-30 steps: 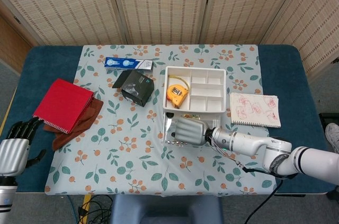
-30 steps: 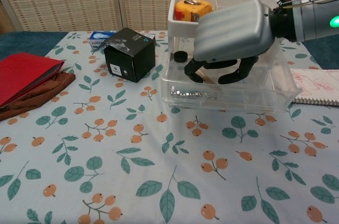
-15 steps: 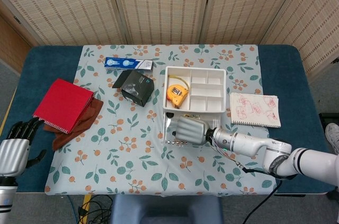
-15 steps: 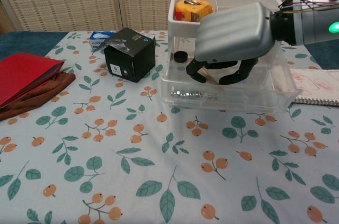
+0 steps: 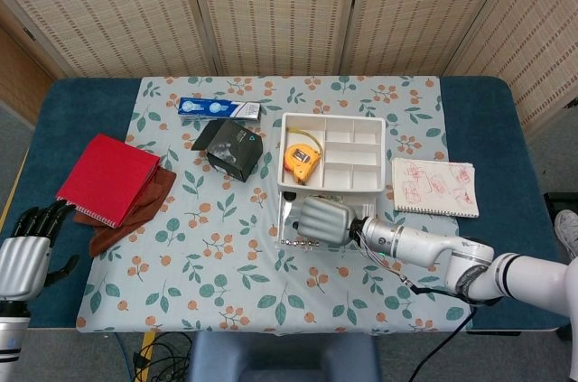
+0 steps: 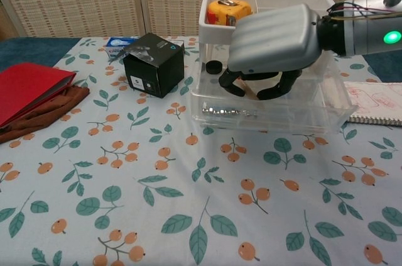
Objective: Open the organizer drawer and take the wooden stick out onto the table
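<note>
Woven screens line the top of the head view, and below them a blue table carries a leaf-and-berry tablecloth. Right of centre stands the white organizer with a yellow tape measure in its upper-left compartment. Its clear drawer is pulled out toward the bottom of the frame. The right hand reaches down into that drawer, fingers curled inward around a pale wooden stick, of which only a short piece shows between them; whether they actually grip it I cannot tell. A small black round object and a line of metal bits also lie in the drawer. At the lower left of the head view the left hand hangs beside the table edge, fingers apart and holding nothing. Left of the organizer sit a black box, a blue tube box, and a red notebook on a brown cloth; a sketched notepad lies to the right.
</note>
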